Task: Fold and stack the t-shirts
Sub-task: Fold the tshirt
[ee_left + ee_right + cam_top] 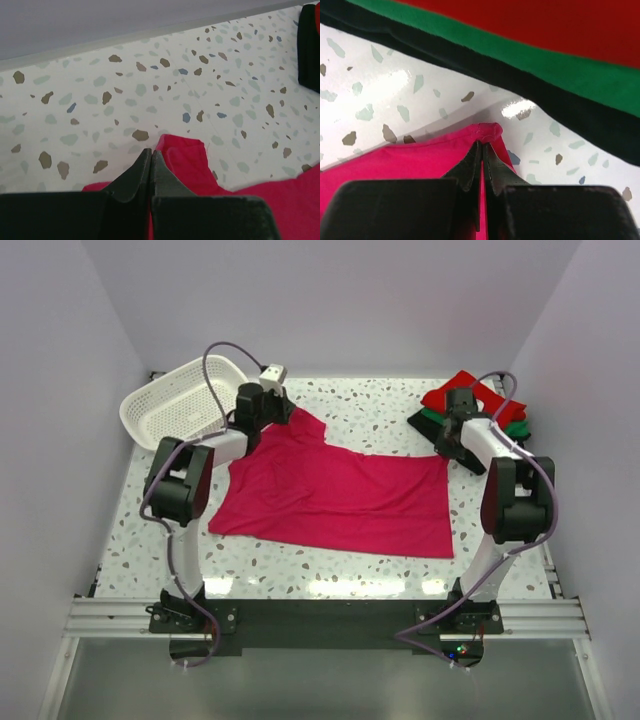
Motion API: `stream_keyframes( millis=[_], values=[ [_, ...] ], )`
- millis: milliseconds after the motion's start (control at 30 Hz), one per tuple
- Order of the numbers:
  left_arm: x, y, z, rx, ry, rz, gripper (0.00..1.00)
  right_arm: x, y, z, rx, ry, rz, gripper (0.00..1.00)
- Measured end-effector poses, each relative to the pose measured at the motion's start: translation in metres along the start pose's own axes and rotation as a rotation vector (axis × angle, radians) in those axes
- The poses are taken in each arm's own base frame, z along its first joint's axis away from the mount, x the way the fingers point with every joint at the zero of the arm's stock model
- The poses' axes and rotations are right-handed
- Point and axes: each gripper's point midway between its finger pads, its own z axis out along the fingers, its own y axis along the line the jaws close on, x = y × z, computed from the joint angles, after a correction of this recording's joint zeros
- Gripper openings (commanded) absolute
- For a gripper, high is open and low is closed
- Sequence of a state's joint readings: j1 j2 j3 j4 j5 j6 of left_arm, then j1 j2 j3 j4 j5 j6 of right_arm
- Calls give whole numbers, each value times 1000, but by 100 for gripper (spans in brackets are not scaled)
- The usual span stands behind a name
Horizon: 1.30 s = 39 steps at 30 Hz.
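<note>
The magenta-pink t-shirt (340, 500) lies spread flat on the speckled table. My left gripper (289, 416) is shut on its far left corner; in the left wrist view the jaws (151, 153) are pressed together, with pink cloth (186, 160) beside and between them. My right gripper (446, 453) is shut on the far right corner; the pinched hem (488, 131) shows just past the fingertips (482, 145). The folded red (545, 22), green (545, 65) and black (580, 115) t-shirts lie stacked (478, 403) right behind the right gripper.
A white lattice basket (178, 400) stands at the far left corner, behind the left arm. Walls close off the table at the back and both sides. The dark edge of the folded stack (310, 45) shows at the right of the left wrist view.
</note>
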<state>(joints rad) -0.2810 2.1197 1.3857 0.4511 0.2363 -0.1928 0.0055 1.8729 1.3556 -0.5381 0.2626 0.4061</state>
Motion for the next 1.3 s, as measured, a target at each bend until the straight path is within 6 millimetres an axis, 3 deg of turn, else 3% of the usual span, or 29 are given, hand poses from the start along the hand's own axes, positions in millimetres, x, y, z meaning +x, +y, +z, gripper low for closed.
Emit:
stream_keyframes(
  millis=[100, 333, 633, 967, 1300],
  values=[
    [1, -7, -30, -1, -6, 4, 0, 1, -4, -11, -5, -15, 4, 0],
    [-18, -19, -93, -19, -105, 22, 0, 11, -15, -34, -13, -37, 8, 0],
    [19, -20, -164, -83, -123, -26, 0, 39, -32, -45, 1, -22, -1, 0],
    [32, -29, -227, -106, -205, -88, 0, 71, -49, -57, 4, -16, -1, 0],
    [27, -30, -280, -153, -350, -128, 0, 80, -58, -77, -29, -79, 24, 0]
  ],
)
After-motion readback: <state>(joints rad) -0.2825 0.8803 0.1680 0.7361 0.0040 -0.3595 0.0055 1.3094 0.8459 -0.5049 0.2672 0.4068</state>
